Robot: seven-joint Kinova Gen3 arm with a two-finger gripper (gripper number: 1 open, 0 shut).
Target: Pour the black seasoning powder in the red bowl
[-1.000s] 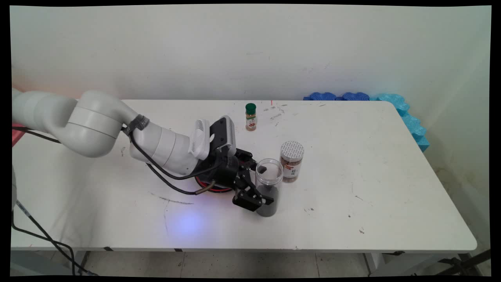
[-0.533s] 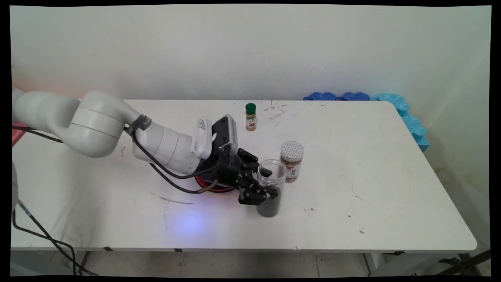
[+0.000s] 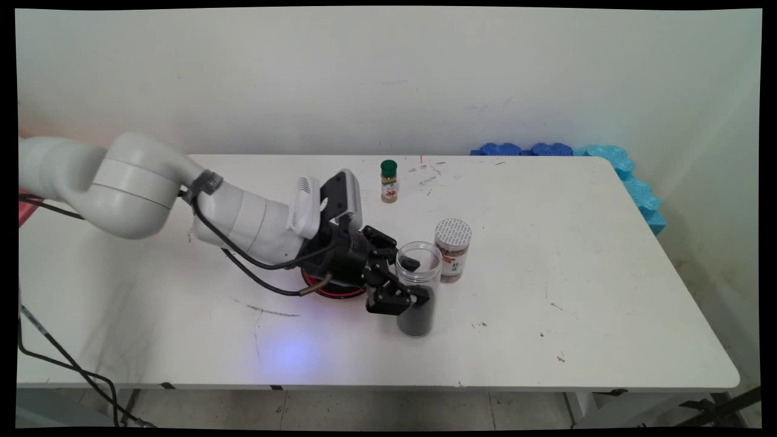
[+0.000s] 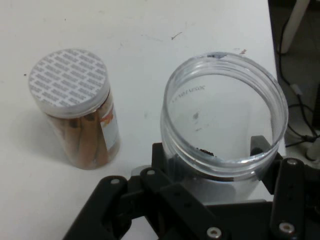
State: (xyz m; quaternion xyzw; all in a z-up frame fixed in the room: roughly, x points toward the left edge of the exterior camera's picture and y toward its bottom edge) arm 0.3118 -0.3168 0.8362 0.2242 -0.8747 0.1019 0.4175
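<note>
White table (image 3: 576,291) fills mid-frame; at centre the gripper (image 3: 413,280) clamps an open clear jar (image 3: 417,291) of dark contents, beside a sealed brown-filled jar (image 3: 452,250).

Open clear jar (image 3: 417,290), upright, claw-gripped (image 3: 414,280)

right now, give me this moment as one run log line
tool: shut on open jar | jar: upright, dark fill low | beside: lidded jar | behind tool: red disc | far: green-cap bottle
</note>
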